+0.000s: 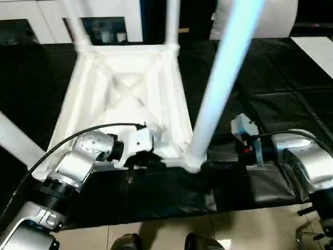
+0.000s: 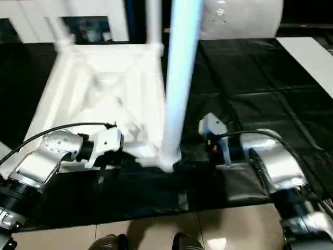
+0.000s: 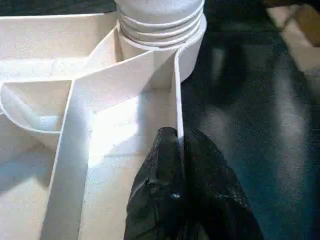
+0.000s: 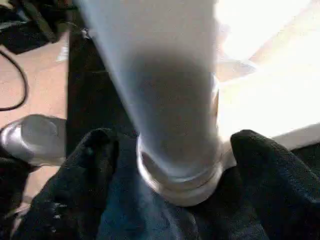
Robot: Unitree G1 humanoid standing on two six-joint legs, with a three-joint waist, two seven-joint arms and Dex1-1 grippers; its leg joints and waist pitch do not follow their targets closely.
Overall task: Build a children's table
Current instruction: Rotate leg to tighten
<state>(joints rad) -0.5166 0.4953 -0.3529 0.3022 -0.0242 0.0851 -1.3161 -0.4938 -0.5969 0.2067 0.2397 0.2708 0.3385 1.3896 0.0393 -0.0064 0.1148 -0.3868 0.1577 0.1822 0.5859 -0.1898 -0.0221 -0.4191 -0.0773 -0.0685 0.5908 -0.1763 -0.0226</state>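
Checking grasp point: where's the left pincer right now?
In the left wrist view the left pincer is shut on the thin white plastic side wall of the upturned children's table, beside the near corner socket holding the long white round leg.

The tall leg stands right between the right gripper's two fingers. The left gripper pinches the table's thin side wall. The black mat beside looks free, maybe.

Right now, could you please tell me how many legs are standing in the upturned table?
4 on the table: far-left leg, far-right leg, near-right leg, and what looks like a near-left leg, mostly cut off by the picture's edge.
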